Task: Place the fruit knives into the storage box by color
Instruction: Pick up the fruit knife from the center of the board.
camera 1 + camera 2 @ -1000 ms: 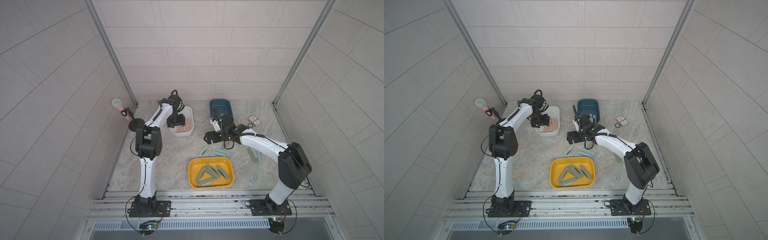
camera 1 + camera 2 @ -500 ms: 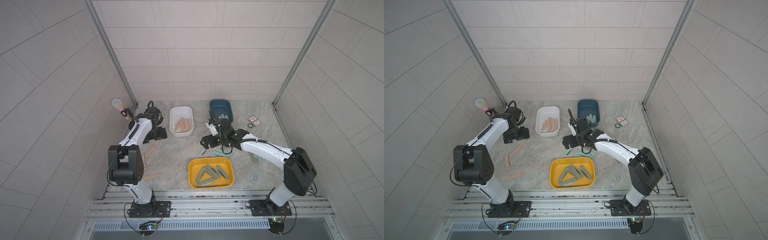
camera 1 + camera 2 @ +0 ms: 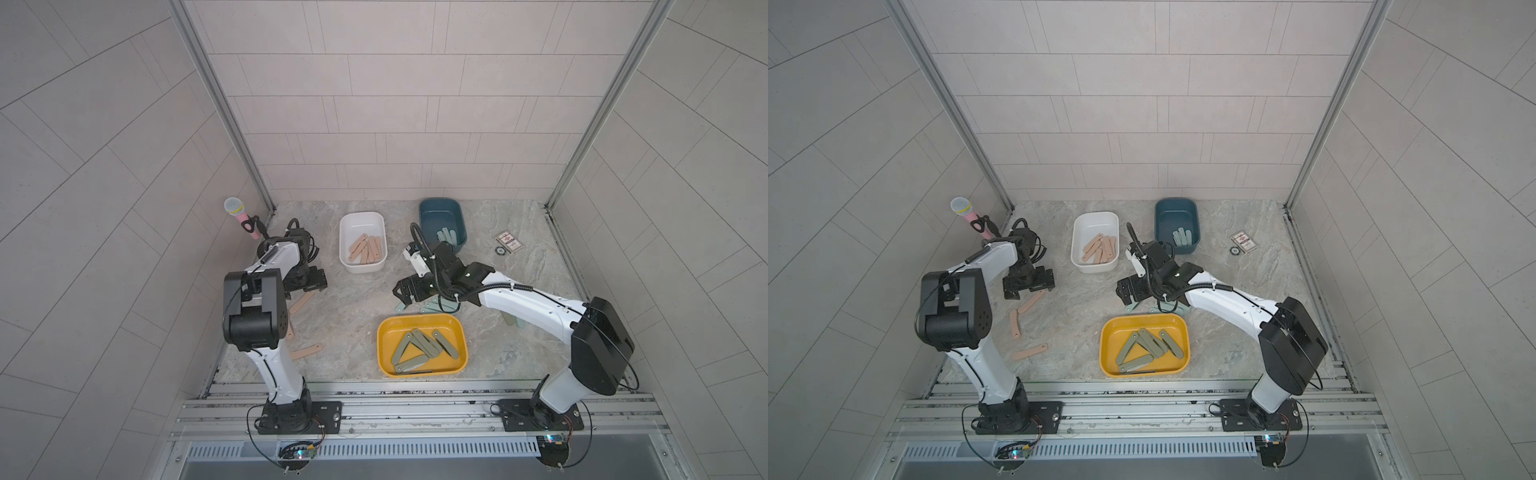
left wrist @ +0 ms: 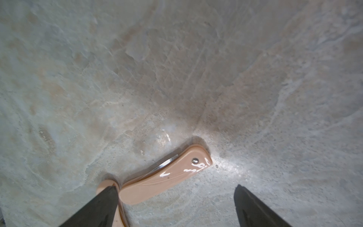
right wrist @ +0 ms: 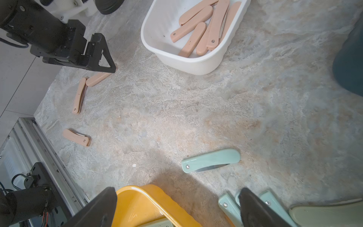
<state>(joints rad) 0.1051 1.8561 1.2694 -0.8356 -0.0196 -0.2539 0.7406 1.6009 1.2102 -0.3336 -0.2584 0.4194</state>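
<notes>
Pickup stage: left gripper (image 4: 174,188) gapes wide and empty over a peach-pink fruit knife (image 4: 167,175) lying on the table (image 4: 196,59); right gripper (image 5: 177,190), equally wide and empty, hangs near a pale teal fruit knife (image 5: 211,160); next move likely calls for lowering and closing across each handle.
</notes>
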